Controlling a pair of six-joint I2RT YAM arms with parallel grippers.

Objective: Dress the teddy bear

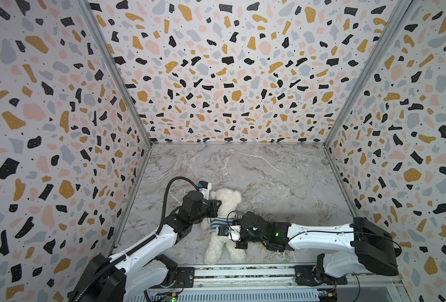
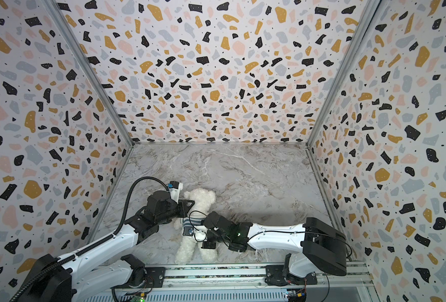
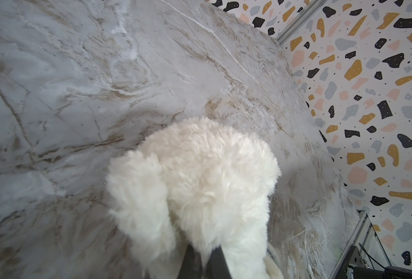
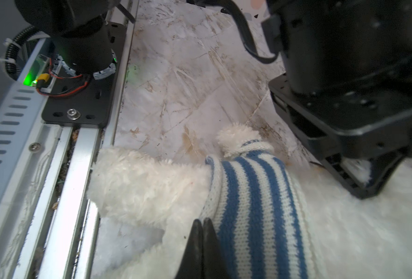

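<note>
Right wrist view: the right end effector (image 4: 202, 223) has its two dark tapered fingers pressed tip to tip at the white ribbed hem of the striped shirt (image 4: 253, 205). Whether any knit is caught between them cannot be told. The shirt is a blue-and-white knit wrapped around the torso of the teddy bear (image 4: 139, 183), and a fluffy paw pokes from one short sleeve. One shaggy white leg reaches toward the aluminium rail (image 4: 62, 193).

In the left wrist view, the left end effector (image 3: 205, 248) is closed narrowly on the bear's long white fur.

In both top views the bear lies flat on the grey marble-patterned counter (image 1: 269, 172), near its front edge and left of the middle. Its round-eared head points to the back wall, and its stubby legs point to the front rail. Terrazzo-print walls (image 1: 216, 65) enclose the counter.
</note>
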